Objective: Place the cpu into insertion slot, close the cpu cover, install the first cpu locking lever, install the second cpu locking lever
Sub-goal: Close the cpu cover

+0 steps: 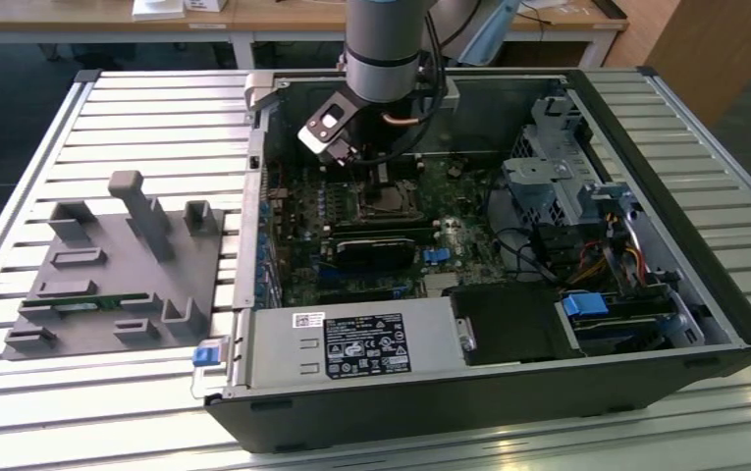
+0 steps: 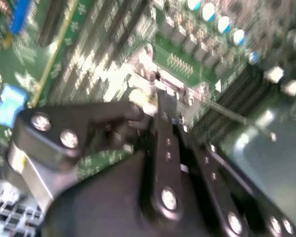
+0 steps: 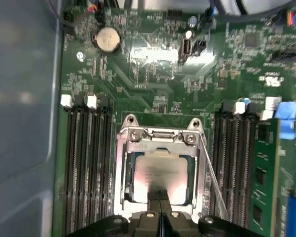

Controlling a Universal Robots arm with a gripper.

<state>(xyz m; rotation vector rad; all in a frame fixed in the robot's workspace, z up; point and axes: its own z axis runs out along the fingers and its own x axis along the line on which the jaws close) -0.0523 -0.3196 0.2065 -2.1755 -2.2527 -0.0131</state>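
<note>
Slatted table (image 1: 152,108) bearing an open case (image 1: 480,412), green board (image 3: 153,84) inside.
Gripper (image 3: 160,200): fingers pressed together, nothing between them, tips over the cpu's near edge.
Cpu (image 3: 160,170): flat in the slot (image 3: 128,180), just beyond the tips.
Cover (image 3: 160,134): down around the cpu, its near side hidden by the gripper.
Lever (image 3: 208,168): thin rod slanting beside the cover, end cut off.

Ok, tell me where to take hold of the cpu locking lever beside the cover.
I'd grip the cpu locking lever near its free end, coming from the side away from the cpu cover: a thin rod, it slants clear of the cover there.
</note>
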